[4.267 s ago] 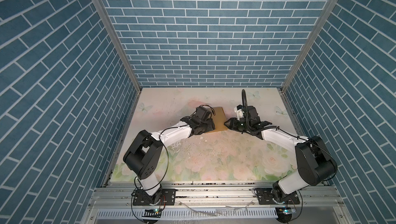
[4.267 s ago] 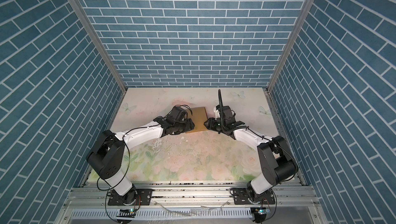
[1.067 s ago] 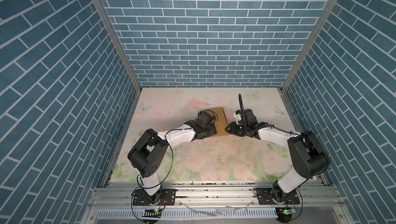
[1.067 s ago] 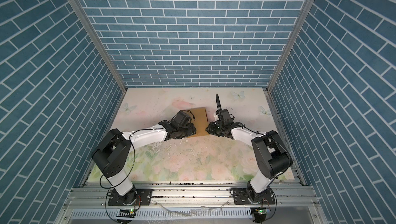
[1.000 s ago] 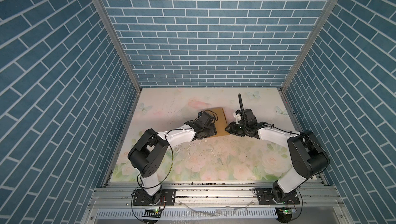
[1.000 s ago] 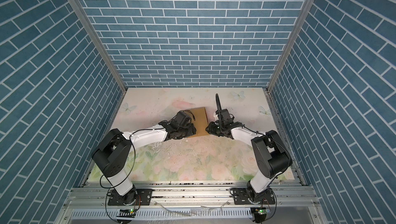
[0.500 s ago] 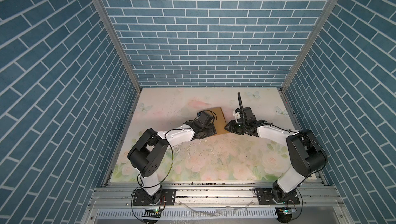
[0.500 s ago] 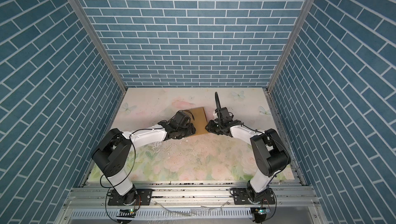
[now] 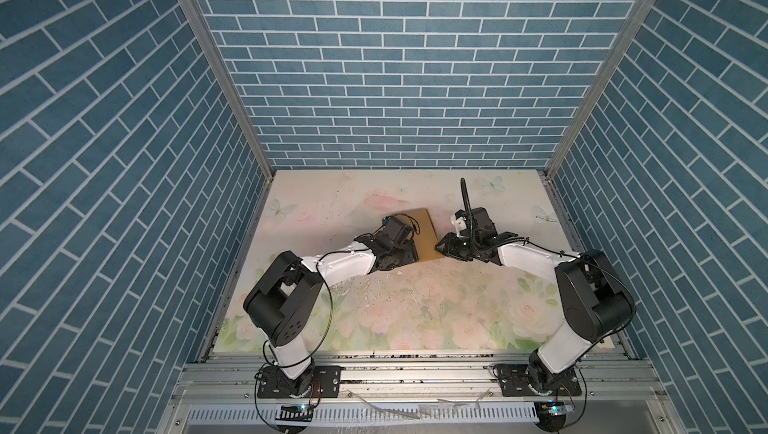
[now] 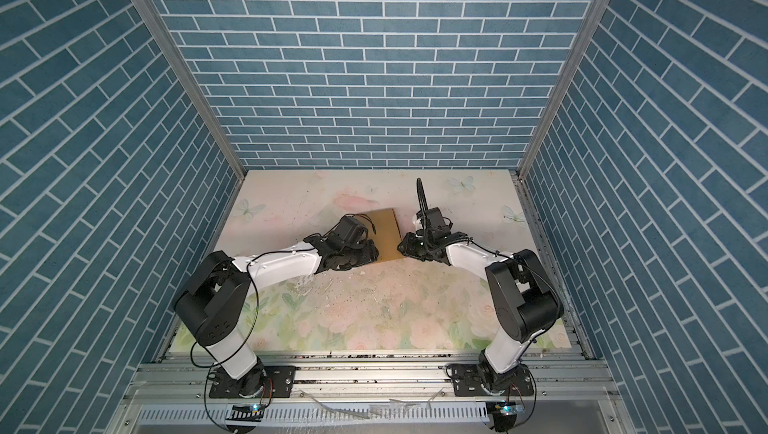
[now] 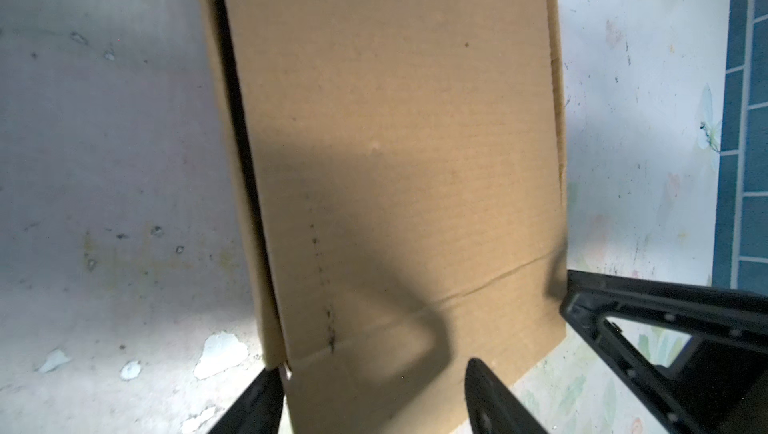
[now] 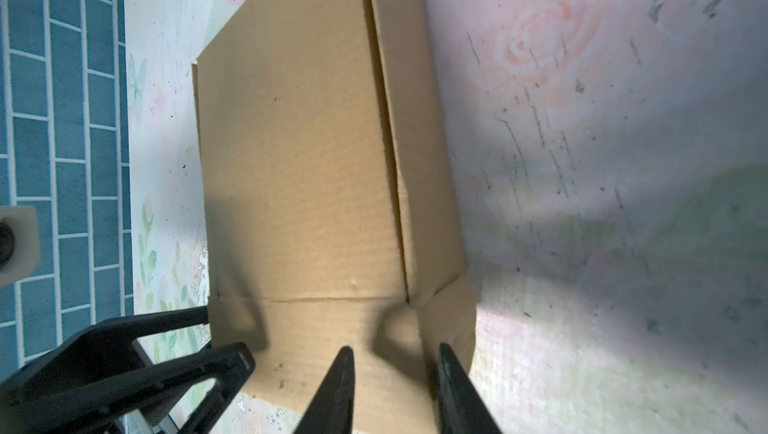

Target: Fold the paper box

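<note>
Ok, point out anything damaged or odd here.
The box has a crooked wrinkle across its top face near one end, not a clean fold line. The mat looks worn: white flakes lie beside the box, and dark scratches mark the surface.

The paper box (image 11: 407, 153) is matt brown corrugated cardboard, faintly ribbed, with soft creases and a few dark specks. The surface (image 12: 602, 162) carries a matt floral print, scuffed, scratched and flaking to white in patches. The fingers (image 12: 338, 390) of the left end effector (image 11: 374, 394) and right end effector (image 12: 395, 365) look like matt black plastic.
</note>
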{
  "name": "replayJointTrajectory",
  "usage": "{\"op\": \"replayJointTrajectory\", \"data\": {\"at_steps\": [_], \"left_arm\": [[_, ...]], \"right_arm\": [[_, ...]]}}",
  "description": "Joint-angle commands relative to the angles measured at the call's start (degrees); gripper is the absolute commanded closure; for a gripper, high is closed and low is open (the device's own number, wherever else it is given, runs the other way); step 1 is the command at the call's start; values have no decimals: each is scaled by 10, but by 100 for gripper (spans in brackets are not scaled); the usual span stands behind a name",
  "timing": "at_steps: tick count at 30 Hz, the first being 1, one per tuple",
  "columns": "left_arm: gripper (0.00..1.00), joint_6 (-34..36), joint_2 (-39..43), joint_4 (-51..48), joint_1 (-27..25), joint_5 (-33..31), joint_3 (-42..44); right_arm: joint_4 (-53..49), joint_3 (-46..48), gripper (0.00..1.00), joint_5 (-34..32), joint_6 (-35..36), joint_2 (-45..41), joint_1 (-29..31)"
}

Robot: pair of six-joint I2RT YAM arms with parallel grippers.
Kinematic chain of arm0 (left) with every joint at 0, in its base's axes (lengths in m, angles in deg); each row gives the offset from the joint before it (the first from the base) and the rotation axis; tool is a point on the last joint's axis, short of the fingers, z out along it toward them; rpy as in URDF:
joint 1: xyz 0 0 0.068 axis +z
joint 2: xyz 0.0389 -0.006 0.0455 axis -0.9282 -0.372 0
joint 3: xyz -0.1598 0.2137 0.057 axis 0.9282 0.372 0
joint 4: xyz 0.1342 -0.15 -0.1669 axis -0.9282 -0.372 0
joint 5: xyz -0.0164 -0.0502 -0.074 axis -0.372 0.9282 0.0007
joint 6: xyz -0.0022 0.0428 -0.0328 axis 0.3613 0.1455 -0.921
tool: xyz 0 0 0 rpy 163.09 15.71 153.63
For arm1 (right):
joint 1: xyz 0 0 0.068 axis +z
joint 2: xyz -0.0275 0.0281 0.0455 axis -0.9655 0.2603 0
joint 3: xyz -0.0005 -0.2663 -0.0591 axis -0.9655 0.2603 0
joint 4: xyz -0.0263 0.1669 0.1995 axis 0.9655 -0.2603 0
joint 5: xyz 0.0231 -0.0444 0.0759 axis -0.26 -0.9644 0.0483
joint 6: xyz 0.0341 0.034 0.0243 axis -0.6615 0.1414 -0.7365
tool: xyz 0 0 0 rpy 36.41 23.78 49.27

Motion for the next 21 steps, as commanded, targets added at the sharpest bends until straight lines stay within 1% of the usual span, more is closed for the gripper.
{"op": "replayJointTrajectory", "data": {"at_steps": [1,11,21], "left_arm": [[30,8,-1,19,-1,17,10],[30,8,-6,25,3,17,31],[30,11,-9,23,9,19,29]], "right_arm": [[-1,-16,66,23,12,12,7],[5,-19,67,22,13,36,7],[8,-22,67,22,16,46,7]]}}
